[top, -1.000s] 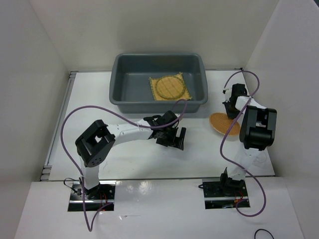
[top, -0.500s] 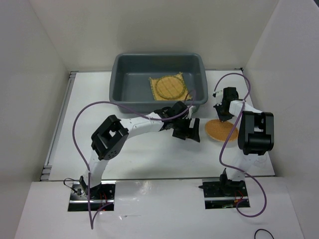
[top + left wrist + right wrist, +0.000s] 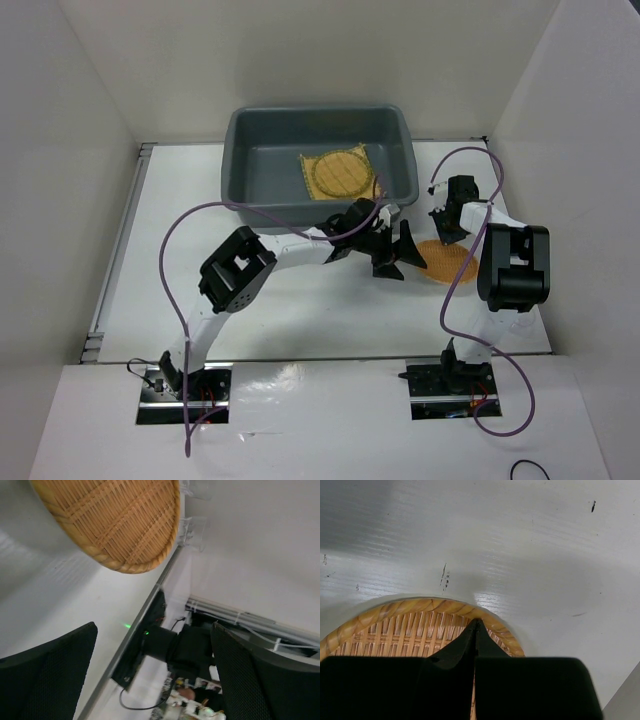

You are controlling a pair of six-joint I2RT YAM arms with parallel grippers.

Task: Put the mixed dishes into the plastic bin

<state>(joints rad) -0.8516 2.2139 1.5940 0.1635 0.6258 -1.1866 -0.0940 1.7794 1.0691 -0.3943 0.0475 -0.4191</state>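
The overhead camera hangs above and behind the arm bases, looking down on the whole tabletop (image 3: 300,310) from some way off. Both wrist cameras sit close in: the left peers sideways, low over the surface, the right straight down, and all three catch the orange disc (image 3: 440,263).

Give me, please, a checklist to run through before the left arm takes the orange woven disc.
1. Left fingers open: ok, wide apart.
2. Orange disc between them: not ok, it lies ahead of them.
3. Right fingers off the disc: not ok, they are shut with their tips over its rim.
4. Disc flat on the table: cannot tell.
5. Room in the grey bin: ok, only the yellow mat and yellow disc lie in it, toward its right side.
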